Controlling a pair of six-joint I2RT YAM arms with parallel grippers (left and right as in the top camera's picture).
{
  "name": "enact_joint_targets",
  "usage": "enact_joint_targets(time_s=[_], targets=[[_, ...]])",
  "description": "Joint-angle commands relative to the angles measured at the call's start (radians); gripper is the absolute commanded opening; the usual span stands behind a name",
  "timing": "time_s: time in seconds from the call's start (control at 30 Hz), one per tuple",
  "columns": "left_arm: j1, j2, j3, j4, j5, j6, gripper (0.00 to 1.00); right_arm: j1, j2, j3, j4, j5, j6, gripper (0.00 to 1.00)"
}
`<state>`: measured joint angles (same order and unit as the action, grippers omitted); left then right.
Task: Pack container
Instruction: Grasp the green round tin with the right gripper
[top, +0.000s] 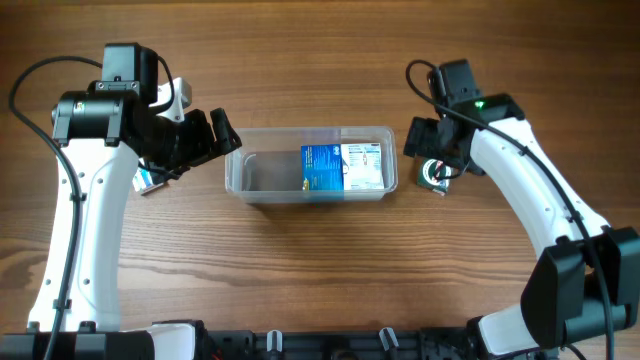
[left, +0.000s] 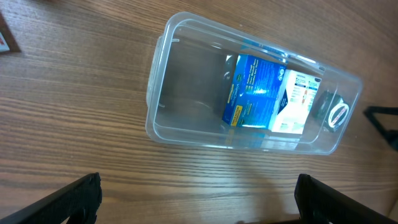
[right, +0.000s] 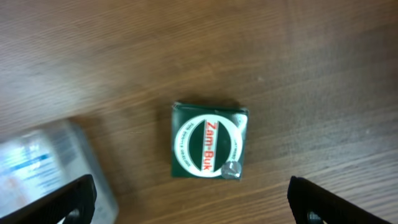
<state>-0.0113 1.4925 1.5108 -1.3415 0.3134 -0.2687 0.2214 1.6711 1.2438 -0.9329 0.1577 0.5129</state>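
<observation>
Clear plastic container (top: 265, 172): lies open side up at the middle of the wooden surface (top: 320, 265). Its long axis runs left to right, from one arm toward the other.
Contents: a blue box (top: 320, 168) and a white box (top: 365, 165) sit side by side in the right half. The left half is bare.
Green box (right: 208, 140): lies flat on the surface just beside the container's right end wall and outside it, with its round white label facing up.
Right gripper (right: 191, 183): hangs above the green box with its fingers wide apart and nothing between them. The container lies on its inner side, toward the middle of the surface.
Left gripper (top: 212, 140): sits near the container's left end, fingers apart and empty, looking along the long axis.
Small box (top: 150, 181): lies under the left arm, mostly hidden, so I cannot tell what it is.
Nearer arm: the right arm is nearer the green box, which looks like the next item to pack.
Key relation: the free room is in the far left half, so the green box would have to clear the right rim and pass over the two packed boxes.
Edges: on the inner side the green box has little gap to the end wall, so a finger coming down there could touch the wall. On the other sides the surface is bare wood.
</observation>
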Motion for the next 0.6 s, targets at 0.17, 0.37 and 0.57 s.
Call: enact_joint_targets(time_s=[0.17,0.37,0.57], targets=[[0.002,0.001,0.013,0.002,0.011,-0.009,1.00,-0.067,0.008,-0.149,0.145,-0.062,-0.004,0.98],[0.002,0.001,0.013,0.002,0.011,-0.009,1.00,-0.067,0.009,-0.250,0.306,-0.083,-0.018,0.95],[0.002,0.001,0.013,0.002,0.011,-0.009,1.00,-0.067,0.010,-0.339,0.414,-0.061,-0.035,0.89]])
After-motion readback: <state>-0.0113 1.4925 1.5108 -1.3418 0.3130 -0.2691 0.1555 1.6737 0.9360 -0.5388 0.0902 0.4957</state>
